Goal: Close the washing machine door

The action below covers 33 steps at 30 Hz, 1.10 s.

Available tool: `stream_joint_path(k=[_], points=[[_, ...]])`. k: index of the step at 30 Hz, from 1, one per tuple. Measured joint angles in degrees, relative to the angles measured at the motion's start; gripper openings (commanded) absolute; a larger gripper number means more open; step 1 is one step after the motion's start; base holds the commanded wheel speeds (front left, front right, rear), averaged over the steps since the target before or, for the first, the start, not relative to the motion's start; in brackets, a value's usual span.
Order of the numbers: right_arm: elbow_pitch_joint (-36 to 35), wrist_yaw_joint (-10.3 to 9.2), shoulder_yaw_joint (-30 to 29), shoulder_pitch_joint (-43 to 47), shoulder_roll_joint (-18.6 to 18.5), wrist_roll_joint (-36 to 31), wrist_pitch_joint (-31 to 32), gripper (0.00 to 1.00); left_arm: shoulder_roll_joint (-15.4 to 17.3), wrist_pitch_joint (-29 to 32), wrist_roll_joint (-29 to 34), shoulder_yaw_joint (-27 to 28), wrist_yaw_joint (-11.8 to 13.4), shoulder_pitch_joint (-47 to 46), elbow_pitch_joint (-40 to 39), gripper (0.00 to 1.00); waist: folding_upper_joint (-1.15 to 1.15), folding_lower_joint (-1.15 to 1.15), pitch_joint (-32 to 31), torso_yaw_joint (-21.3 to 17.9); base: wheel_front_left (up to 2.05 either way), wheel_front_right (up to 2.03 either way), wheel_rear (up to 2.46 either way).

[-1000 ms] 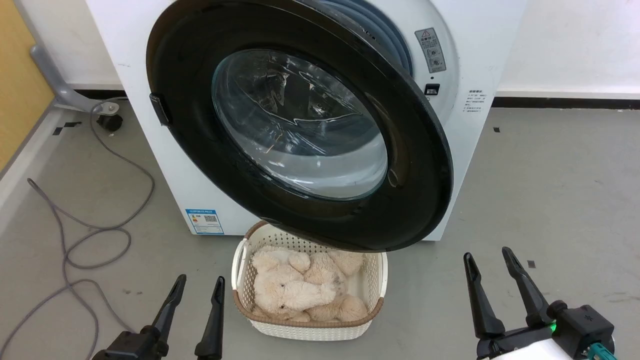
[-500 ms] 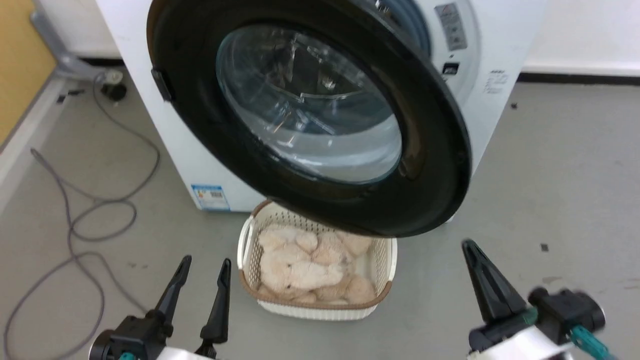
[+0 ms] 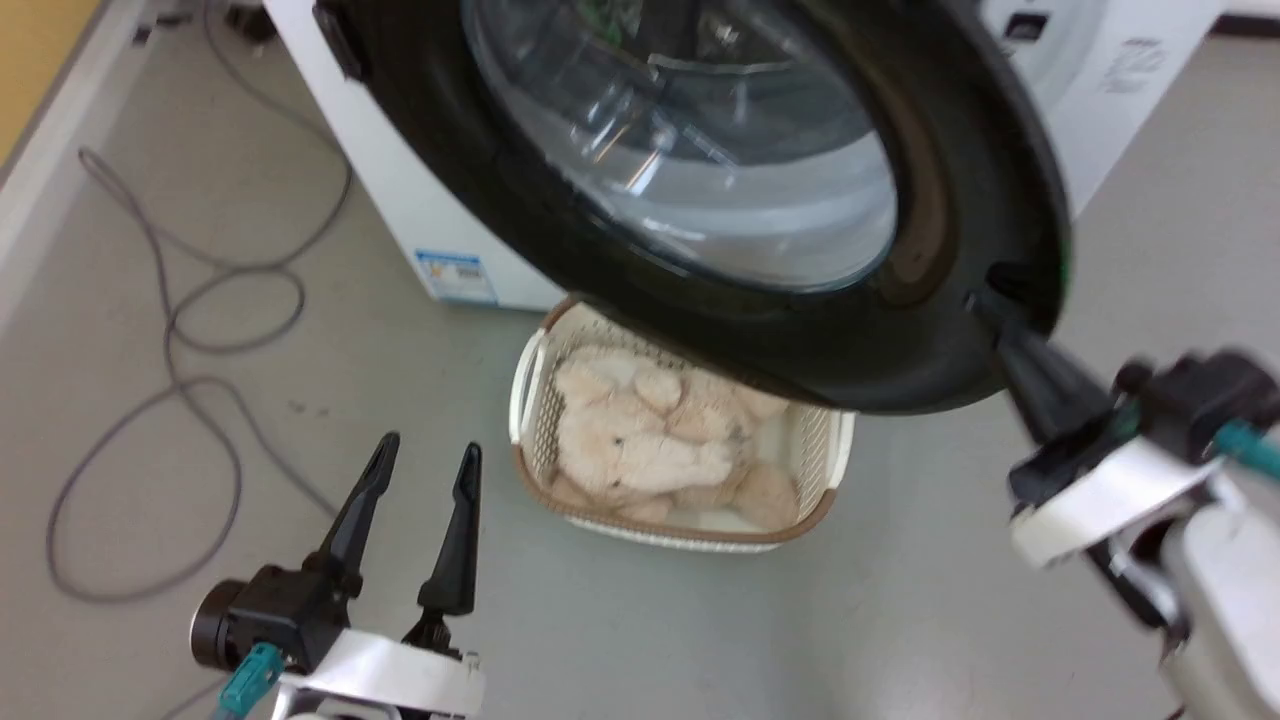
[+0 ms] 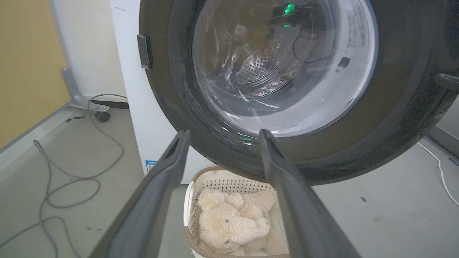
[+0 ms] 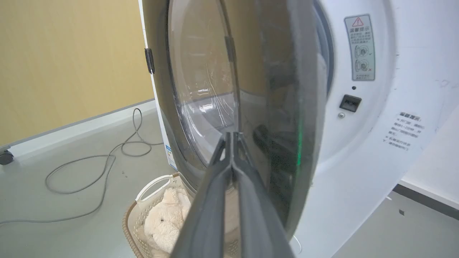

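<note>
The washing machine door (image 3: 600,270), a wide black rim around a bulging glass bowl, hangs open in front of the white washing machine (image 3: 400,200). My right gripper (image 3: 985,305) is shut with nothing in it. Its tips sit at the door's lower right rim; whether they touch I cannot tell. In the right wrist view the closed fingers (image 5: 233,143) point at the outer face of the door (image 5: 279,89). My left gripper (image 3: 430,450) is open and high above the floor, well short of the door. In the left wrist view its fingers (image 4: 172,161) frame the door (image 4: 358,143).
A white woven basket (image 3: 525,400) holding a cream plush toy (image 3: 640,450) stands on the floor under the door. Grey cables (image 3: 170,330) loop across the floor at left. A yellow wall (image 5: 71,64) lies to the left, with open grey floor to the right.
The head camera has tipped down and moved closer. My right gripper has closed its fingers and moved to the door's lower right rim. The left gripper stays open.
</note>
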Motion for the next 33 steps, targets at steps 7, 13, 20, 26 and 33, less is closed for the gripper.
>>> stream_joint_path(k=[7,13,20,26,33], points=[[3.32,0.15,0.23,-8.98,-3.6,5.3,2.59,0.0,-0.14,0.0,-0.18,-0.6,0.0,-2.78,-0.69,1.0,0.0,0.0,4.58,1.89,0.0,0.0,0.0],[6.78,0.11,-2.05,-16.2,-5.99,8.62,4.0,0.0,-0.73,0.0,-0.24,-0.82,-0.01,-4.56,-1.38,1.0,0.0,0.0,8.14,3.3,0.0,0.0,0.0],[11.27,0.12,-3.74,-23.77,-6.53,11.2,6.19,0.0,-1.38,0.0,-0.24,-1.13,-0.01,-5.88,-1.76,1.0,0.0,0.01,11.39,4.49,0.0,0.0,0.0],[15.88,0.15,-6.1,-28.31,-6.36,12.33,7.37,0.0,-1.6,0.0,-0.24,-1.35,-0.01,-6.95,-1.67,1.0,0.0,0.01,12.93,5.22,0.0,0.0,0.0],[19.27,0.67,-7.36,-30.0,-4.33,11.69,7.58,0.0,-1.83,0.0,-0.24,-1.58,-0.01,-7.31,-1.55,1.0,0.0,0.0,13.54,5.62,0.0,0.0,0.0]])
